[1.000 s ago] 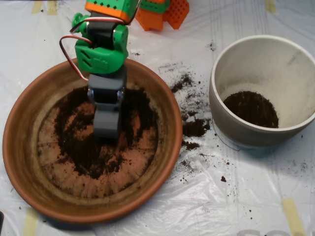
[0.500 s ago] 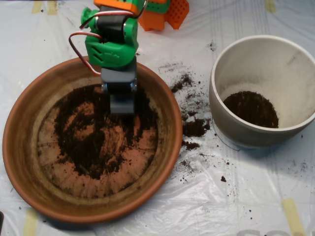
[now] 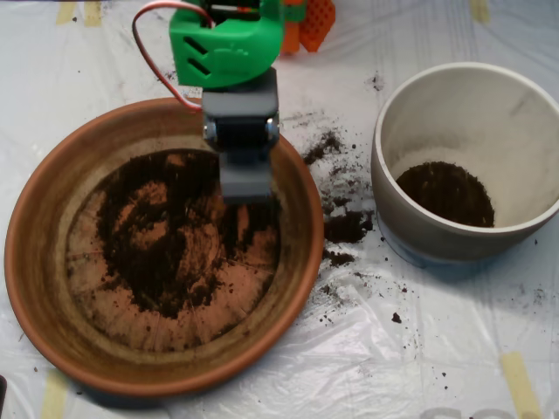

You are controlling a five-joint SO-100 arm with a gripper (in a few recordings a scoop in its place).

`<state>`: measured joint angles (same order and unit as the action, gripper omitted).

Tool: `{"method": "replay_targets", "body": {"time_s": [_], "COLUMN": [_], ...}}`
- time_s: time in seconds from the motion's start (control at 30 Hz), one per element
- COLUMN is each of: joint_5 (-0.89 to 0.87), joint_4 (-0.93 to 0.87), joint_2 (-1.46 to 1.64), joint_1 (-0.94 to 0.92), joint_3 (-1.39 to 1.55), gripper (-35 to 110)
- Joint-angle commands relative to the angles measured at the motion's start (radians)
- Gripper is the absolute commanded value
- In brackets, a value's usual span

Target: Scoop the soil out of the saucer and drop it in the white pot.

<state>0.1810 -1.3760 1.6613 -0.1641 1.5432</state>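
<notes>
soil: dark crumbly loose potting earth thin patchy layer in wide terracotta clay saucer, some in cream ceramic pot, spill on table | handling: light, sheds crumbs, likely best scooped at thicker left patch | claw: grey clamshell scoop over saucer's upper right, open/closed cannot tell, load unseen

The whole surface is a table covered with a clear plastic sheet, which is wrinkled and gives soft reflections of the light. Under the sheet the table looks white-grey. Several strips of pale yellow tape lie on it: one at the bottom right, one at the bottom left, and short pieces along the top edge. The light is even and a little cold, with weak shadows.
</notes>
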Motion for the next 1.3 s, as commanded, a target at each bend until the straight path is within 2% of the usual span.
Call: {"method": "replay_targets", "body": {"time_s": [0.0, 0.37, 0.67, 0.73, 0.8, 0.83, 1.27], "joint_5": [-0.005, -0.002, 0.051, 0.043, 0.044, 0.043, 0.012], "joint_4": [-0.057, -0.195, -0.232, -0.256, -0.272, -0.272, -0.218], "joint_2": [0.127, 0.064, -0.048, -0.091, -0.117, -0.12, 0.018], "joint_1": [0.08, 0.405, 0.586, 0.612, 0.623, 0.624, 0.565], "joint_3": [-0.153, -0.466, -0.571, -0.58, -0.574, -0.563, -0.44], "gripper": [-1, 0, 0, 9, 37, 43, 38]}}
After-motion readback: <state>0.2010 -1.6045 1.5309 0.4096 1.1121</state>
